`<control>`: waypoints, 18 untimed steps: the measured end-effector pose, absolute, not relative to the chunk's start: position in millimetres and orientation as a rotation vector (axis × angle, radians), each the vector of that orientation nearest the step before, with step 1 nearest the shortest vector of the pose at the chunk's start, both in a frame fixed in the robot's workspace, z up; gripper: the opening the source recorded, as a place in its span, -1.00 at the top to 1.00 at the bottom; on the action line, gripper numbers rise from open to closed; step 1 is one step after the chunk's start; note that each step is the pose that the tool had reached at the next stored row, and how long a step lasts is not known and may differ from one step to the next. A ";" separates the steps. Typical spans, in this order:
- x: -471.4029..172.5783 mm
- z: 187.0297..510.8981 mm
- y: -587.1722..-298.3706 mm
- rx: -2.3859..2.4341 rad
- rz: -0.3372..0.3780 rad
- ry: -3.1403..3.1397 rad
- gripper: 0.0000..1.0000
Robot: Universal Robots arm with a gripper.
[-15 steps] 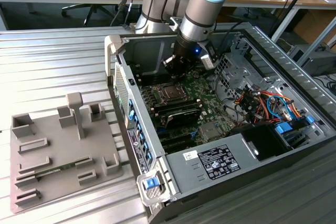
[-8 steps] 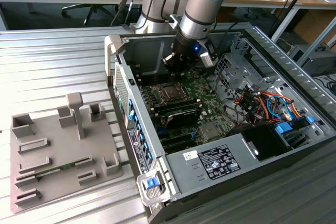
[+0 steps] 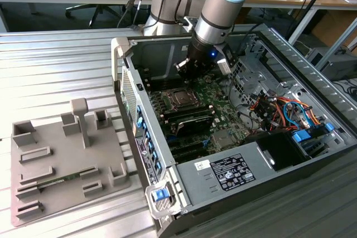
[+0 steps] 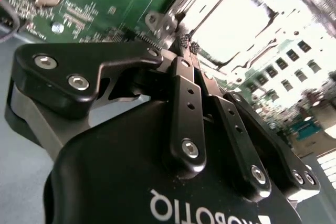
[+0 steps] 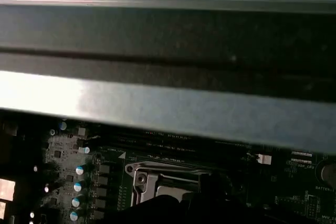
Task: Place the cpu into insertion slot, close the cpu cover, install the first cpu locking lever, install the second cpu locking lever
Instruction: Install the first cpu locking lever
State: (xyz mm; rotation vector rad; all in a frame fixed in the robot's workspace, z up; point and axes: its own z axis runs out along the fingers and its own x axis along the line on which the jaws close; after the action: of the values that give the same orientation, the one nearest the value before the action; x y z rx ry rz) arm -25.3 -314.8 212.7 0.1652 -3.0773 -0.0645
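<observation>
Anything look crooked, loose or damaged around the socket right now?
Nothing stands out. The metal cover lies flat and square on the socket in the exterior view, the green board around it looks undamaged, and the gripper, fingers shut together, sits just beside the socket.

The insertion slot [image 3: 177, 97] is a square socket with a silvery metal rim, set flat into the green circuit board on the floor of the open computer case, toward the exterior view's left of the board and at its far part. The cpu cover [image 3: 179, 99], a thin silvery frame with a square cut-out centre, lies down flat over the socket. Through the cut-out, the cpu [image 3: 178, 98] shows as a flat grey square seated level in the socket. In the second wrist view the cover [image 4: 210, 51] and chip face [image 4: 231, 24] glare bright white. In the first wrist view the cover's metal corner [image 5: 144, 177] shows.
</observation>
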 end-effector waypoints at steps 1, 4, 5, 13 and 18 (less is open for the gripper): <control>-25.2 212.7 -317.0 0.165 -0.066 -3.077 0.79; -24.8 212.7 -322.8 0.165 -0.071 -3.077 0.79; -24.8 212.7 -324.5 0.165 -0.072 -3.077 0.79; -20.3 212.5 -333.9 0.165 -0.078 -3.074 0.79; -17.1 213.3 -338.5 0.165 -0.082 -3.073 0.79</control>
State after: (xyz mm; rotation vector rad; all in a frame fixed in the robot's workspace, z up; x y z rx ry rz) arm -17.1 -338.5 213.3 0.1654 -3.0726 -0.0821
